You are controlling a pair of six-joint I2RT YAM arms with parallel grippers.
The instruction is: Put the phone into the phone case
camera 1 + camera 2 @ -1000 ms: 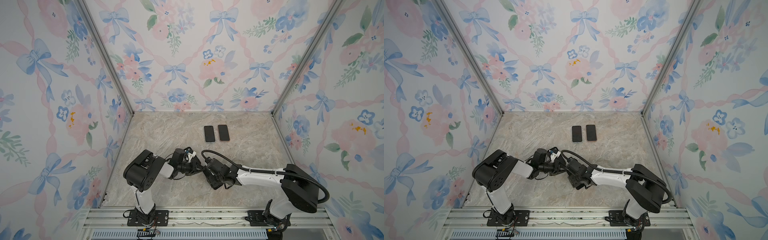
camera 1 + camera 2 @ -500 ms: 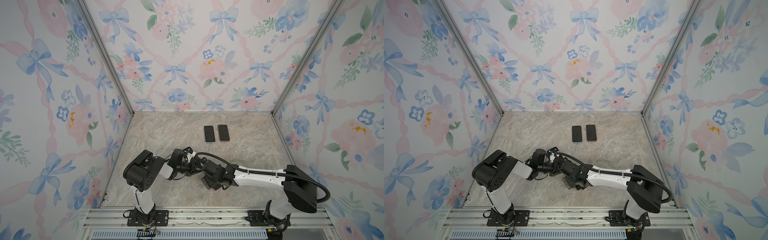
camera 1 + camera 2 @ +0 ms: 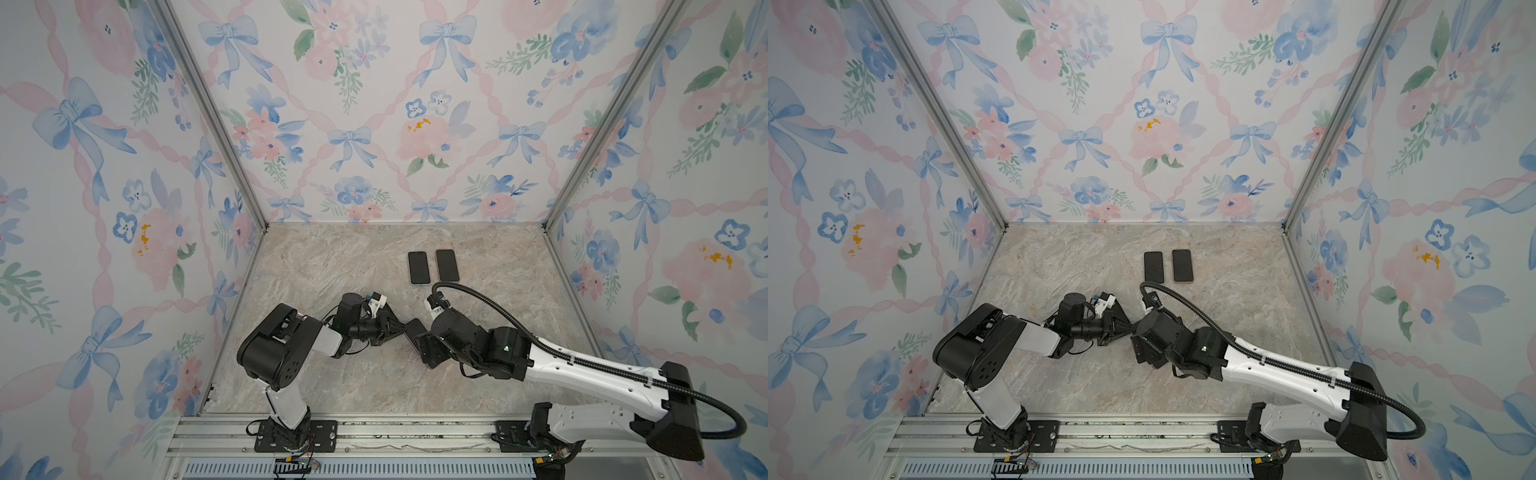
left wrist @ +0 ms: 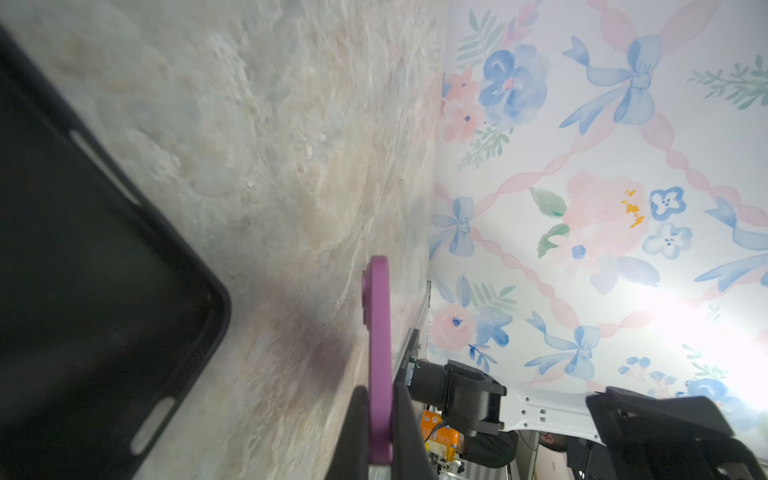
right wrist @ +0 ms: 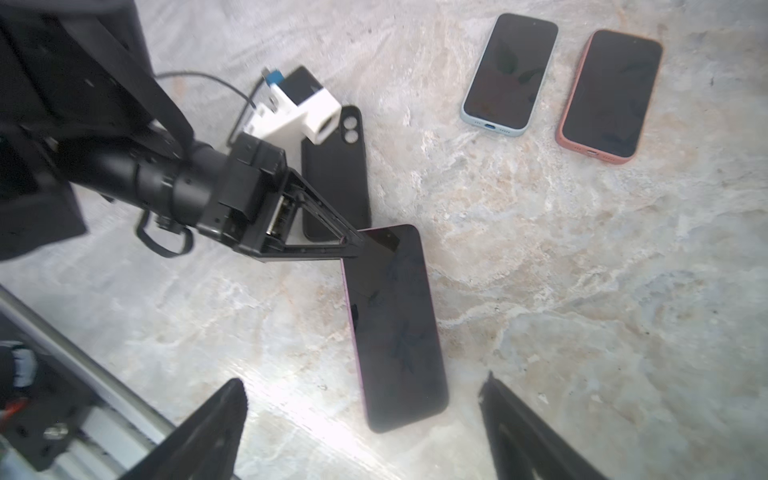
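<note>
Two hands at work: my left hand is clenched on the magenta phone's top corner, just beside the black phone case; my right hand hangs spread, empty, over the phone's lower end.

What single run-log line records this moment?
left gripper: shut on purple phone | right gripper: open, above phone | black case: empty on table | phone not yet in case
</note>
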